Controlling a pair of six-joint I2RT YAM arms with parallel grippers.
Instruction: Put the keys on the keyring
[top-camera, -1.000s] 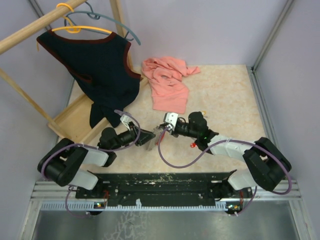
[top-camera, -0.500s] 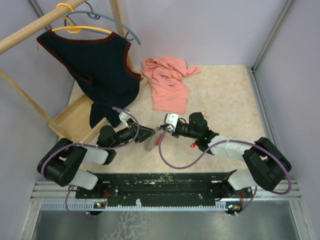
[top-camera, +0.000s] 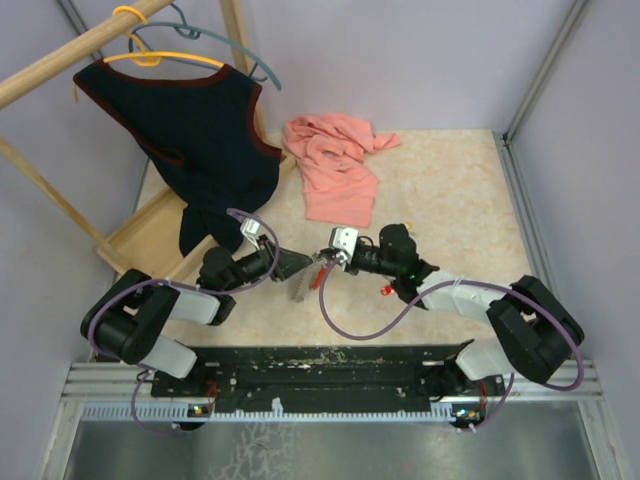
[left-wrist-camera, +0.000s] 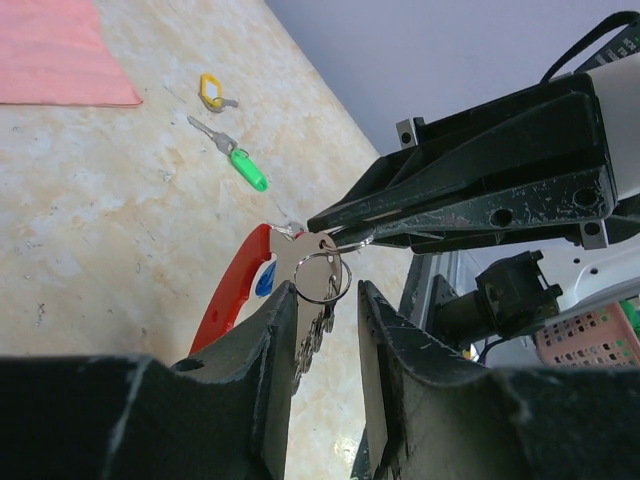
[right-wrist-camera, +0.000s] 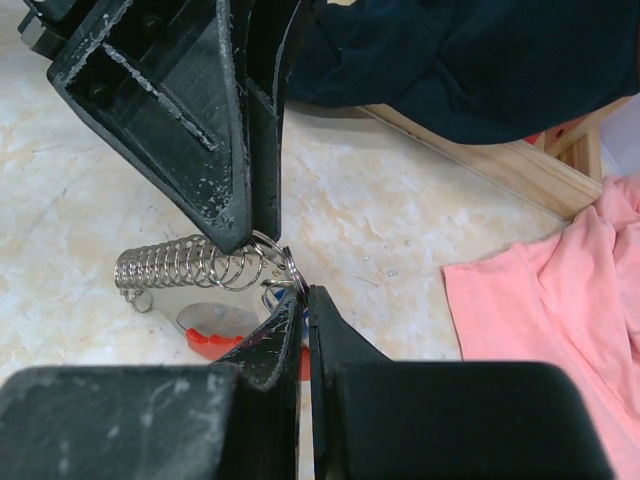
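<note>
We are closing left gripper (left-wrist-camera: 325, 295) on keyring, red side lying just outside its fingers. Right gripper (right-wrist-camera: 302, 293) is pinching small wire ring (left-wrist-camera: 345, 285) between them. Best going slowly: right grip staying tight, ring sliding onto grey loop. Green key (left-wrist-camera: 247, 170) and yellow key (left-wrist-camera: 210, 92) are lying loose beyond left gripper. Versus second ago, left gripper is sitting closer to right.

l gripper (top-camera: 297, 266), r gripper (top-camera: 326, 262) meet at keyring (top-camera: 299, 288).
</note>
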